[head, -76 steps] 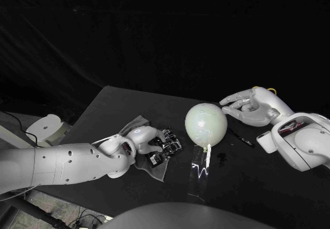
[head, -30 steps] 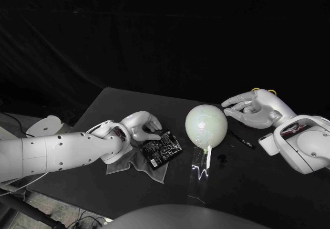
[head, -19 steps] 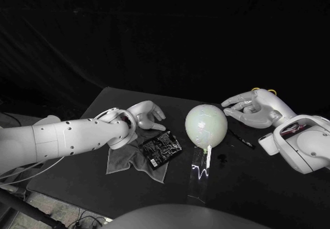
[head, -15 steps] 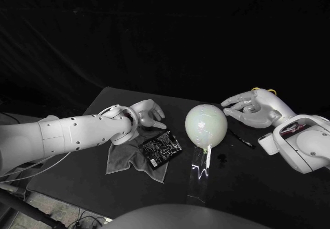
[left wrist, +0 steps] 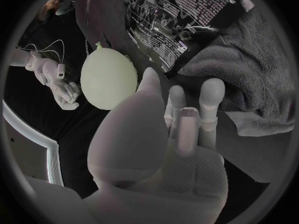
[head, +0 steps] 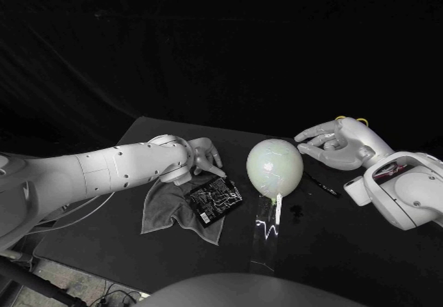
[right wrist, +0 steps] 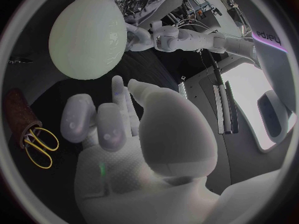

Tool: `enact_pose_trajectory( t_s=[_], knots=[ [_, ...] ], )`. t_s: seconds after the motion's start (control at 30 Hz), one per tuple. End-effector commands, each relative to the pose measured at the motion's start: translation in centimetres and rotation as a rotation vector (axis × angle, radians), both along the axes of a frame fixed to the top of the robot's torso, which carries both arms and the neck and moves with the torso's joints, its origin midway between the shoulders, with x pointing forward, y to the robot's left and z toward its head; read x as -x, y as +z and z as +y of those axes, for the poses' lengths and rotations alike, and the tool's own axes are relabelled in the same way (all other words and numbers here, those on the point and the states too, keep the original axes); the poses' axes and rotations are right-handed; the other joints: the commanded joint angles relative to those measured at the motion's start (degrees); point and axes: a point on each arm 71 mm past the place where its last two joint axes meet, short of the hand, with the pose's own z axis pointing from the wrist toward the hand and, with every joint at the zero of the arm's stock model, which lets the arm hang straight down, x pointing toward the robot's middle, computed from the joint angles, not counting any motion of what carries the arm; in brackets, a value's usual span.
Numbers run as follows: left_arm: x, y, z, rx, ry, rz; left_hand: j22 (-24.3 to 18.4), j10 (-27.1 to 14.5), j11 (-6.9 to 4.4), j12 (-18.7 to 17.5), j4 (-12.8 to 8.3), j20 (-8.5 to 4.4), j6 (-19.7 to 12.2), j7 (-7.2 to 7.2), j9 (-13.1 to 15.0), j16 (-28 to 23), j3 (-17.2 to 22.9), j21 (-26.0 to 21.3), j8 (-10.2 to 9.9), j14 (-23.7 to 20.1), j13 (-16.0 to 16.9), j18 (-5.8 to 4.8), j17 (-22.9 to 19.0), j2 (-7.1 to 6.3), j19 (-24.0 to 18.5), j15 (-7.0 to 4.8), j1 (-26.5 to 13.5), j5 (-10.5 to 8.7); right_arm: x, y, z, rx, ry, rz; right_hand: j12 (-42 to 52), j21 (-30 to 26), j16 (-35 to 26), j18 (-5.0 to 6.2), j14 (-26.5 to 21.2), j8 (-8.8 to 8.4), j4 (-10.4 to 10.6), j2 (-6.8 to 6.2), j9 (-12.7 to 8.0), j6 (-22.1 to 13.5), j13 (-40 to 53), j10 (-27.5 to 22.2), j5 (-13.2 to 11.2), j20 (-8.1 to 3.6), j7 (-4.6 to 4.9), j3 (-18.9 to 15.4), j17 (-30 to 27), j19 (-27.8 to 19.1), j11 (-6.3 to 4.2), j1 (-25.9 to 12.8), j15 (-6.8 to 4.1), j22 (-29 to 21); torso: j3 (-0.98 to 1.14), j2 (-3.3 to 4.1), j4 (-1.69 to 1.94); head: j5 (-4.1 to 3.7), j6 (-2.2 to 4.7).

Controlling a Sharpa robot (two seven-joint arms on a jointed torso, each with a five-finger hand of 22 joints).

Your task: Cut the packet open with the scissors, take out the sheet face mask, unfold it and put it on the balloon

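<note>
The dark printed packet [head: 214,197] lies flat on a grey cloth [head: 164,206], left of the pale balloon [head: 275,167]. The balloon lies on the table by a clear strip [head: 267,224]. My left hand [head: 205,157] hovers partly open just beyond the packet's far edge, holding nothing; its wrist view shows the fingers [left wrist: 211,97] above the packet [left wrist: 181,15] and cloth [left wrist: 255,99]. My right hand [head: 334,145] is open beside the balloon's right side, apart from it. Yellow-handled scissors [right wrist: 36,145] stand in a brown holder [right wrist: 17,115] near the right hand.
A thin black stick [head: 323,185] lies on the table right of the balloon. The table's left edge [head: 111,163] runs beneath the left arm. In the right wrist view the balloon [right wrist: 84,32] lies between that hand and my left hand [right wrist: 149,35].
My left hand has lifted off the packet and drawn back toward the table's far side, fingers drawing in. The packet stays on the cloth. The right hand has hardly moved.
</note>
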Motion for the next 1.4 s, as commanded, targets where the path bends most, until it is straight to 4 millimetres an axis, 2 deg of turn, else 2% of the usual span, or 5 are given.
enact_pose_trajectory(
  t_s=[0.03,0.13,0.33,1.03,1.4],
  knots=[
    [0.10,-0.61,-0.26,0.029,0.001,0.137,3.43,3.34,-0.07,5.21,-0.08,0.02,-0.19,0.25,-0.18,0.57,0.07,2.47,0.43,4.56,6.15,-0.80,9.72,0.82,1.28,0.01,-0.01,-0.08,0.04,0.07,0.12,0.003,0.009,-0.010,-0.21,-0.31,-0.16,-0.04,-0.22,0.07,-0.28,-0.01,0.05,-0.36,0.05,0.40,0.00,0.14,0.19,-0.07,-0.06,-0.40,-0.12,-0.32,-0.07,2.27,0.01,-0.04,0.08,-0.04,-0.10],
    [-0.13,-0.67,-0.22,0.031,0.010,0.148,6.01,5.32,0.11,8.75,-0.04,0.15,-0.88,0.43,-0.53,0.84,0.03,4.27,0.15,4.89,10.73,-1.17,10.60,0.88,1.97,0.16,0.04,-0.04,0.03,0.07,0.13,0.003,0.010,-0.010,-0.20,-0.32,-0.19,-0.04,-0.24,0.07,-0.28,-0.01,0.06,-0.36,0.08,0.44,0.00,0.14,0.19,-0.06,-0.11,-0.41,-0.13,-0.36,-0.07,2.27,0.02,-0.05,0.11,-0.05,-0.15],
    [-0.26,-0.82,-0.24,0.023,0.010,0.174,9.41,7.34,0.34,11.89,-0.04,0.34,-1.38,0.68,-0.90,1.09,0.17,6.47,-0.02,5.18,14.79,-1.67,11.45,1.08,3.02,0.34,0.19,-0.02,0.02,0.07,0.12,0.003,0.009,-0.010,-0.17,-0.41,-0.21,-0.02,-0.25,0.07,-0.30,0.01,0.06,-0.36,0.11,0.50,0.02,0.13,0.17,-0.04,-0.15,-0.47,-0.15,-0.37,-0.08,2.22,-0.02,-0.06,0.15,-0.14,-0.27],
    [-0.48,-1.39,-0.47,-0.015,-0.003,0.235,12.95,8.31,0.85,13.91,-0.13,0.79,-2.56,1.22,-1.55,1.41,0.64,8.82,-0.59,5.50,17.07,-2.20,12.50,1.96,4.09,0.81,0.60,-0.03,0.05,0.08,0.17,0.000,0.013,-0.009,-0.14,-0.45,-0.22,-0.01,-0.25,0.07,-0.35,0.00,0.07,-0.36,0.15,0.58,0.04,0.13,0.15,-0.02,-0.17,-0.49,-0.18,-0.38,-0.09,2.21,0.02,-0.11,0.07,-0.04,-0.46],
    [-0.36,-1.59,-0.75,-0.008,-0.040,0.267,14.26,10.75,-1.09,15.87,-0.86,-0.09,5.01,-1.12,-0.93,1.58,1.56,9.97,2.75,5.67,20.25,-2.25,13.11,4.98,3.97,-0.59,3.65,-0.02,0.06,0.08,0.22,-0.001,0.016,-0.010,-0.14,-0.45,-0.22,-0.01,-0.25,0.07,-0.35,0.00,0.07,-0.36,0.15,0.58,0.04,0.13,0.15,-0.02,-0.17,-0.49,-0.18,-0.38,-0.09,2.21,-0.03,-0.11,0.13,-0.01,-0.57]
  ],
)
